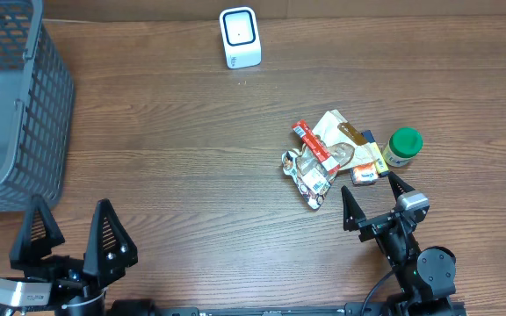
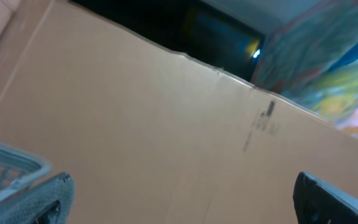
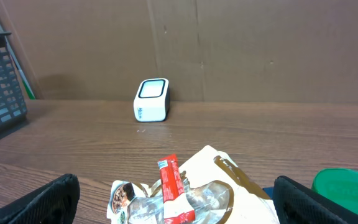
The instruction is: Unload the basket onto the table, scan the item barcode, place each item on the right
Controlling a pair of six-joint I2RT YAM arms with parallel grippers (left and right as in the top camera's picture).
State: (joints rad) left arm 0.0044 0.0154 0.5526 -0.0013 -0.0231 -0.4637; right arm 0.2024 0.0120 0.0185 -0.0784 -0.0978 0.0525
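No item is held. The right gripper (image 1: 378, 195) stands with fingers released and spread wide, just short of the item pile (image 1: 332, 156) on the right half of the surface (image 1: 183, 140). The left gripper (image 1: 70, 230) is likewise released and empty, moving at the near left edge beside the basket (image 1: 11, 105); its wrist view is turned up at a cardboard wall and shows nothing of the work.

The pile consists of a red bar (image 1: 314, 147), a tan pouch (image 1: 339, 136), a clear packet (image 1: 307, 175), small boxes (image 1: 367, 167) and a green-lidded jar (image 1: 402, 147). The flat items overlap and touch one another; the jar stands at the right edge, just beside the boxes. The scanner (image 1: 239, 37) sits upright at the far edge, well apart from the pile. A barcode can be made out on the clear packet.

Risks judged from this position:
- Two overlapping items may be taken together, since the bar lies on the pouch and packet.
- Thin, crinkled film may slip from the fingers or fold, hiding the code.
- The jar may be knocked over or rolled by the outer finger, given how close it stands.
- The code may face away from the scanner once lifted, though it now faces up; a reorientation or handover could be needed.
- The long carry to the scanner gives a loose grip time to fail.
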